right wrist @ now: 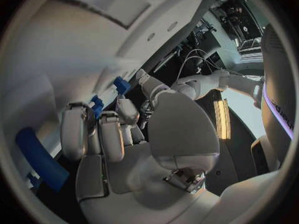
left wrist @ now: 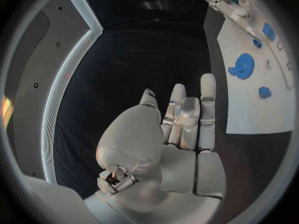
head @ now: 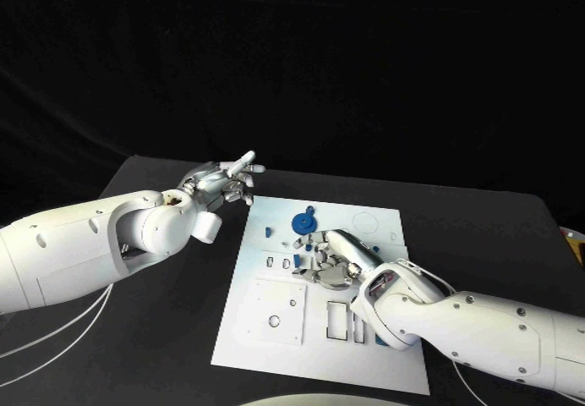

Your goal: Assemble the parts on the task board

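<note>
The white task board (head: 275,338) lies in the middle of the black table. A blue round part (head: 303,222) sits near its far edge, also seen as the blue round part (left wrist: 244,64) beside a small blue piece (left wrist: 264,91). My right hand (head: 331,260) is raised over the board's middle, fingers curled down above small blue parts (head: 319,247). In the right wrist view its fingertips (right wrist: 77,122) are next to a small blue part (right wrist: 96,104); whether they pinch it is hidden. My left hand (head: 226,182) is raised off the board's far left corner, fingers (left wrist: 187,117) partly curled, holding nothing.
The board has rectangular slots (head: 345,321) and a square plate (head: 278,313) on its near half. A long blue piece (right wrist: 40,157) lies close to my right hand. Bare black table (head: 159,338) stretches left of the board.
</note>
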Available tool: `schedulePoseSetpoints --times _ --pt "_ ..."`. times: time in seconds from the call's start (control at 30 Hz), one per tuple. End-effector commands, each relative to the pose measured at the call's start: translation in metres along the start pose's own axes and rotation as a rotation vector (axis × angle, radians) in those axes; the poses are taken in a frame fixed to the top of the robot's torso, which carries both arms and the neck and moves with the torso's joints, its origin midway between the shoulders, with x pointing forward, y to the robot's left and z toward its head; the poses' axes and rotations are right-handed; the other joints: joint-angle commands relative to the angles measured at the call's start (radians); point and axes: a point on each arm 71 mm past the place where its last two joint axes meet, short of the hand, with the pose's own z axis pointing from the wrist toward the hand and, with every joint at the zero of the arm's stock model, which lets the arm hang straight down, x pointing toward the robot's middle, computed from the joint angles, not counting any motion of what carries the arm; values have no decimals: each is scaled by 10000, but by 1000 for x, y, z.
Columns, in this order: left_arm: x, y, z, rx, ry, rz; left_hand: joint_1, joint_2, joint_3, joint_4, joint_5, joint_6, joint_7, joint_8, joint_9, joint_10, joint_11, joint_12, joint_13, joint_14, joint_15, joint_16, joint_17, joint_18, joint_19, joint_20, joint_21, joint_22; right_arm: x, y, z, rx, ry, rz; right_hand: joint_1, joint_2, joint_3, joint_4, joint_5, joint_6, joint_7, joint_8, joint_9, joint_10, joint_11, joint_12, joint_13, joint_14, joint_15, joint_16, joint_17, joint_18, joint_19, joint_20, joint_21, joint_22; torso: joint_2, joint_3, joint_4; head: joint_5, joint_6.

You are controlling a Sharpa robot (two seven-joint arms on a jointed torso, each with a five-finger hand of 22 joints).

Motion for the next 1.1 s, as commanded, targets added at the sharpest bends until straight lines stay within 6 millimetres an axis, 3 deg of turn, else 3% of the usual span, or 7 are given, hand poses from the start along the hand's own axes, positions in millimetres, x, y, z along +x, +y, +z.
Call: schedulePoseSetpoints --times 0.03,0.3,0.47,0.53,0.63,0.83,1.1 --pt "4 0 1 -51 473 986 336 -172 -116 -37 -1 4 -35 179 23 -54 -52 -88 -113 37 -26 74 24 152 81 -46 71 26 -16 9 -3 -604 -547 1199 95 82 -89 10 61 -9 -23 -2 -2 -59 2 -29 1 669 77 -39 912 -105 -32 88 -64 1204 -58 12 -17 -9 77" --pt "10 8 7 -853 1064 3773 613 -474 -535 93 -55 506 -258 1042 391 164 -235 -71 -350 180 -180 258 175 153 174 -177 121 68 -66 4 -6 -196 -1063 3630 103 371 -189 224 557 443 -115 299 63 -191 -70 -31 -79 603 28 -119 718 -44 -168 77 -297 1088 -238 38 -88 -29 139" --pt "17 19 7 -2166 1657 5685 -451 -7 -1137 144 -57 432 -547 2288 1158 669 -479 405 -312 704 -409 711 862 38 747 -374 631 854 -98 -9 -8 347 -1685 4382 49 461 -228 347 783 554 -156 444 90 -259 -108 -59 -152 579 -4 -155 636 -23 -218 49 -395 1040 -363 66 -90 -41 122" --pt "21 24 7 -3074 1966 6581 -1305 368 -1531 161 -81 473 -767 2982 1641 1022 -674 761 -196 1153 -598 1122 1590 -120 1381 -538 1261 1860 -114 -16 -9 563 -2033 4489 55 480 -224 358 806 578 -164 475 97 -277 -117 -72 -175 569 -11 -171 595 -17 -231 44 -421 1026 -398 74 -84 -56 121" --pt "26 26 8 -3996 2278 7559 -1502 512 -1849 154 -120 348 -889 3546 2082 1199 -819 934 -149 1412 -716 1365 2090 -236 1770 -663 1689 2576 -131 -24 -10 813 -2440 4531 79 496 -215 375 943 592 -178 529 104 -298 -131 -84 -201 567 -27 -178 590 -15 -235 30 -437 1021 -447 89 -81 -43 111" --pt "36 23 18 -5153 2625 9083 -1218 646 -1979 136 -113 313 -1035 3943 2446 1783 -959 1487 682 1745 -844 1761 2895 -427 2366 -767 2362 3762 -162 -41 -12 1266 -3167 4419 90 475 -217 393 1126 539 -175 556 98 -384 -132 -154 -298 530 -33 -235 449 22 -325 18 -600 929 -556 126 -76 -52 89" --pt "64 19 36 -5621 3556 10639 -758 832 -1980 145 49 104 -992 3619 2494 2215 -948 1707 1207 2223 -860 2435 4415 -835 3566 -847 3607 6150 -176 -53 -15 1675 -3533 4225 149 465 -176 411 1444 472 -166 619 92 -522 -126 -249 -422 448 -28 -340 228 85 -499 18 -900 762 -637 191 -2 -181 31"
